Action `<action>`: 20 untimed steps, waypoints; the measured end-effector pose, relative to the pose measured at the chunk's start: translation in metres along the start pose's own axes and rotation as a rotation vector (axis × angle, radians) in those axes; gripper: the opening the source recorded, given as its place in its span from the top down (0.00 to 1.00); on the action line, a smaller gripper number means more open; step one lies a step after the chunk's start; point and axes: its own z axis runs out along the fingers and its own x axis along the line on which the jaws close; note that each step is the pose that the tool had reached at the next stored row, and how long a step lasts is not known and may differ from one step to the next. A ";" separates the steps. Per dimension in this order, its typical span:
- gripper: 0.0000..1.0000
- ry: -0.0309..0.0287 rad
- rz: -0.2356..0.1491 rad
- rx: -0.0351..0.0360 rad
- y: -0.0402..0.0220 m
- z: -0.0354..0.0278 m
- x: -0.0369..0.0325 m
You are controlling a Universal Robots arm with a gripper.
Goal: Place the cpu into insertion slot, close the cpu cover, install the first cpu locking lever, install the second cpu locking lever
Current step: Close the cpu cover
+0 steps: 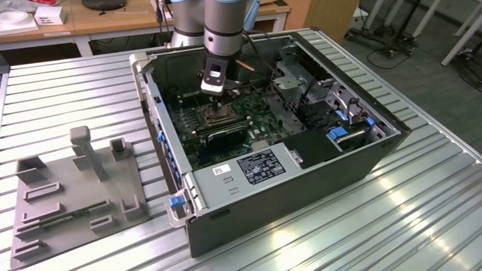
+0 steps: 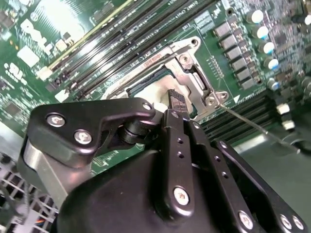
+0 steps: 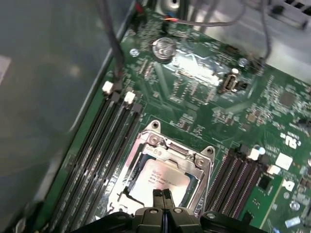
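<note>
In the first wrist view, find black claw [image 3: 163, 196] clenched, empty, above small silver-tan square cpu [image 3: 163, 178], seated in dark-framed insertion slot [image 3: 136, 170] under lowered thin silver cpu cover [image 3: 170, 154]. Judge both locking levers [image 2: 252, 127] not yet installed.

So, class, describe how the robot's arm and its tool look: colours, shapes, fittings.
The grey cylindrical metal arm ends in a pale block at the wrist. Below it, the matte black tool has flat linkage bars pinned with silver screw heads, a bare silver cylinder on one side, and two slim black fingers with textured tips.
</note>
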 end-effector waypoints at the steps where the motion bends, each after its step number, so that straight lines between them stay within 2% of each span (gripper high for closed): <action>1: 0.89 0.0002 -0.018 0.0005 0.0000 0.0002 0.0000; 20: 0.89 0.0045 -0.363 0.0097 0.0000 0.0024 -0.0001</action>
